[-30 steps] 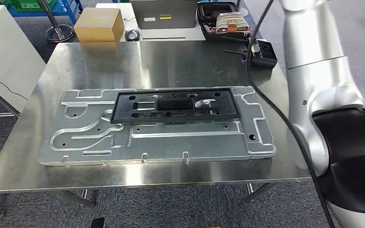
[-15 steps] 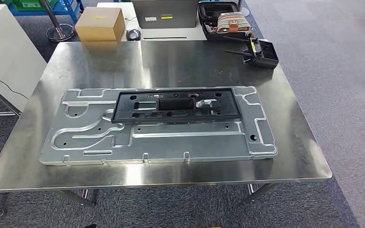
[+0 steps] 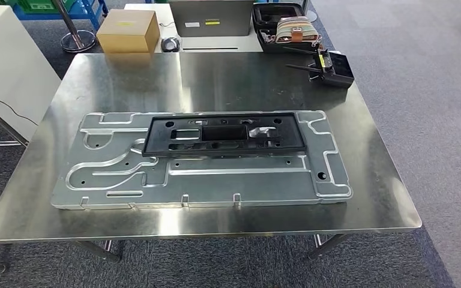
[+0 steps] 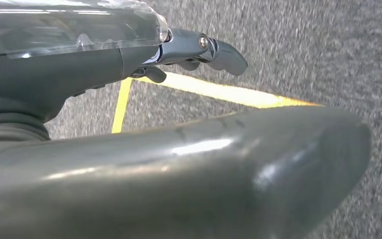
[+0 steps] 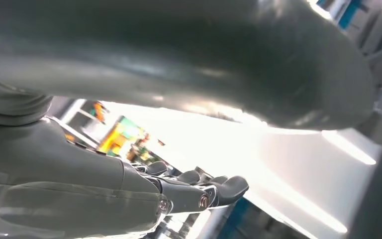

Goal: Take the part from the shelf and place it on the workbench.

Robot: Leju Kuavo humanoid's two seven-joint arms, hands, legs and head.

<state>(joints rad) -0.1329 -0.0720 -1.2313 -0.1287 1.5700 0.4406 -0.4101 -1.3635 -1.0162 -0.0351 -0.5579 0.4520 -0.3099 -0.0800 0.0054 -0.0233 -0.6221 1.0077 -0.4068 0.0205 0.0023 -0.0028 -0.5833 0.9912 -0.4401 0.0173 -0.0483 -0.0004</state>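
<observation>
We look down on the steel workbench (image 3: 360, 144), and take the large grey stamped plate (image 3: 216, 177) lying along its middle as our landmark. The black part (image 3: 223, 135) — a flat rectangular frame with cut-outs — lies on the far half of that plate, its long side running with the plate's length and its edges inside the plate's outline. Beyond the plate, at the workbench's far right corner, sits a small black box with antennas (image 3: 335, 67). Past the far edge of the workbench, off its surface, we see a cardboard box (image 3: 128, 30), a grey laptop (image 3: 211, 17) and an open dark case (image 3: 285, 27) (something striped is tucked inside it).

Our left hand (image 4: 179, 52) hangs over grey carpet crossed by a yellow floor line (image 4: 219, 92) — fingers lightly curled, apart, holding nothing. Our right hand (image 5: 179, 191) is raised against bright light, fingers extended together and empty.
</observation>
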